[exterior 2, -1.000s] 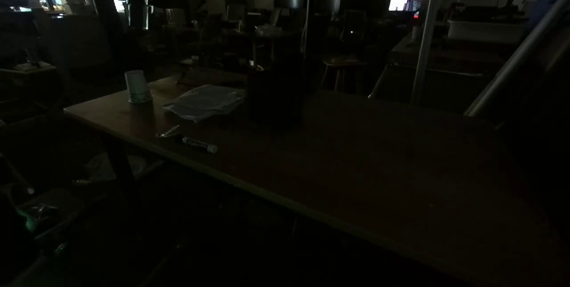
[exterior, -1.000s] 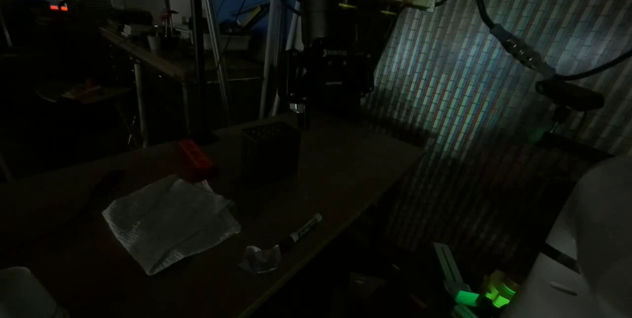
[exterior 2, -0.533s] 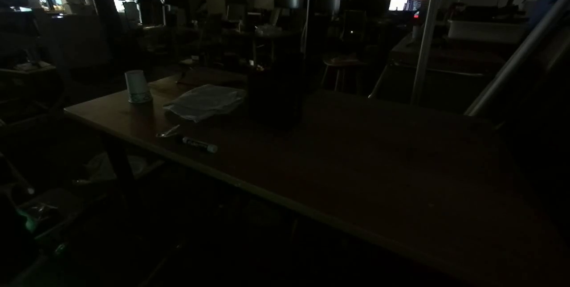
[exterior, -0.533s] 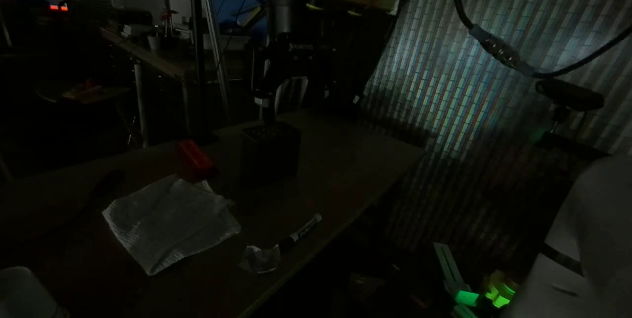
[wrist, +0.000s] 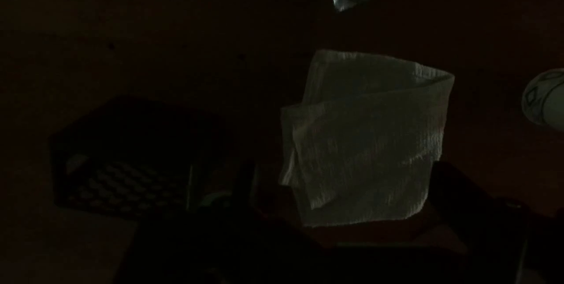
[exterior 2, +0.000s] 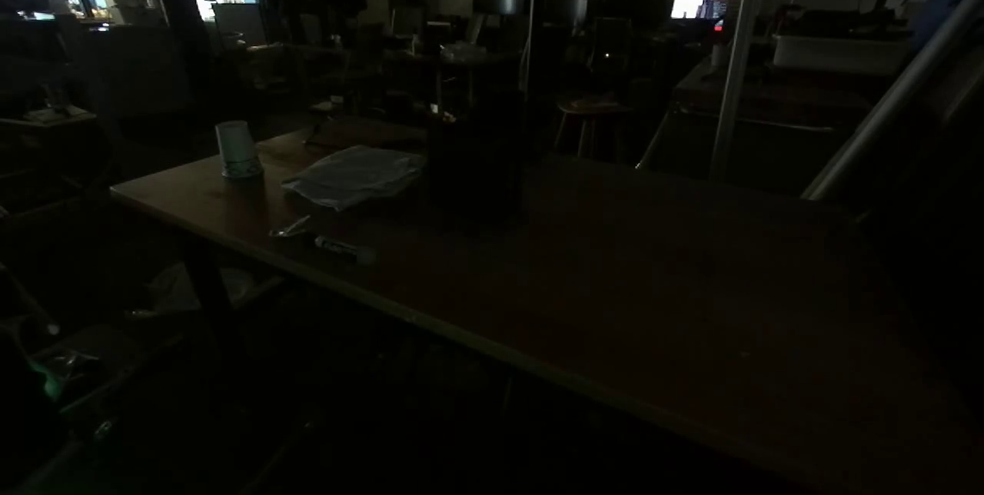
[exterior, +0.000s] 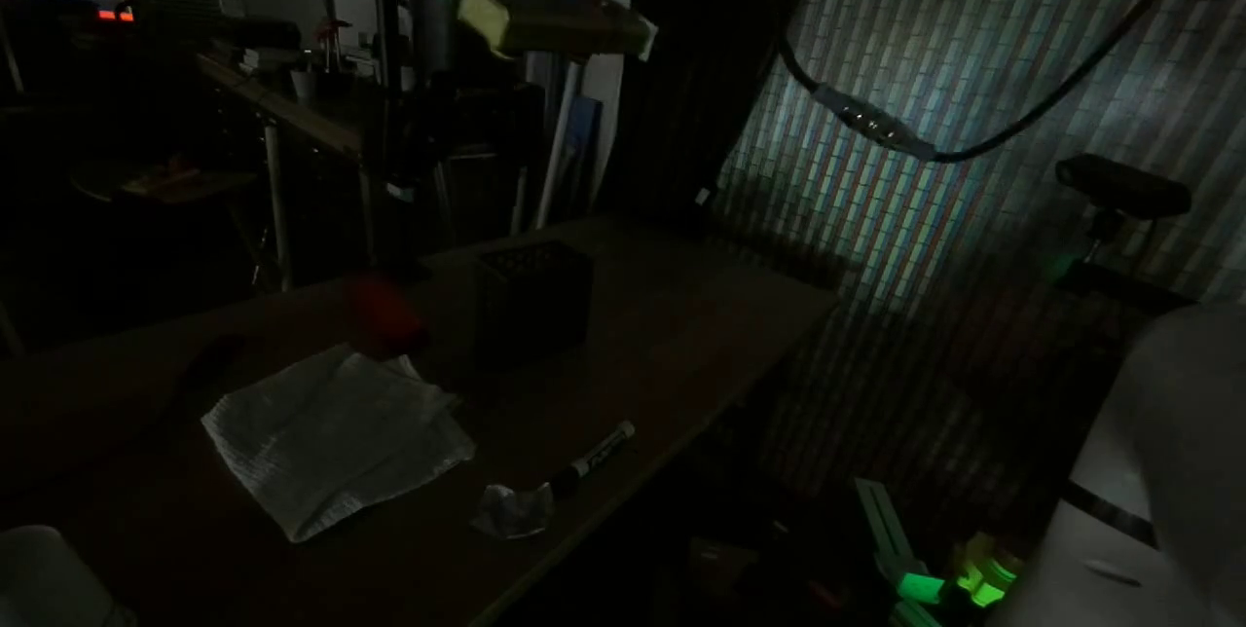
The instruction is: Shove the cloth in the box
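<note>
The pale folded cloth (exterior: 341, 442) lies flat on the table; it also shows in an exterior view (exterior 2: 354, 174) and in the wrist view (wrist: 370, 143). The dark box (exterior: 533, 306) stands upright beside it, with rows of holes in its side. It is nearly black in an exterior view (exterior 2: 473, 172), and its holed face shows in the wrist view (wrist: 123, 184). My gripper (wrist: 343, 165) is open and empty, its dark fingers wide apart on either side of the cloth in the picture. In an exterior view the gripper (exterior: 428, 169) is a dim outline well above the table.
A red block (exterior: 383, 311) lies behind the cloth, left of the box in an exterior view. A marker (exterior: 599, 447) and a crumpled wrapper (exterior: 514, 510) lie near the table edge. An upside-down cup (exterior 2: 238, 149) stands beyond the cloth. The scene is very dark.
In an exterior view my gripper and arm have moved left, from behind the box to past it, and the hanging cable has swung left too. The cloth and box have not moved.
</note>
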You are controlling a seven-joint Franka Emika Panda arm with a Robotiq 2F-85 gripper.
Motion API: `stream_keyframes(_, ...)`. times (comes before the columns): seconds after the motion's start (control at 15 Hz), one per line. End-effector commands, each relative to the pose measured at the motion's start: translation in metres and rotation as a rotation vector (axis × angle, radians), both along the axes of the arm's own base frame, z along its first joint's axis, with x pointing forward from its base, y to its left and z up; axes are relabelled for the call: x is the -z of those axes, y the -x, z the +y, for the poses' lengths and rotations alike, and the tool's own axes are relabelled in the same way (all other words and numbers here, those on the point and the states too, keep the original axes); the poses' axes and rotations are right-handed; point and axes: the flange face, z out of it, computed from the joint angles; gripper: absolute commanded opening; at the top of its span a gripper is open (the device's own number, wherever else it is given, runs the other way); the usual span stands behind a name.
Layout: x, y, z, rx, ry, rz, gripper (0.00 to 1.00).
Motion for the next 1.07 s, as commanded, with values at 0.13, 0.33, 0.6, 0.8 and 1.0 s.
stream_keyframes(0.13, 0.024, -0.053, 0.044, -0.166, 0.046, -0.045, 1.00)
stream_keyframes(0.33, 0.056, -0.074, 0.065, -0.235, 0.059, -0.025, 1.00)
stream_keyframes(0.6, 0.100, -0.099, 0.080, -0.292, 0.086, 0.004, 1.00)
stream_keyframes(0.8, 0.134, -0.111, 0.083, -0.331, 0.095, 0.032, 1.00)
stream_keyframes(1.0, 0.175, -0.120, 0.077, -0.342, 0.096, 0.068, 1.00)
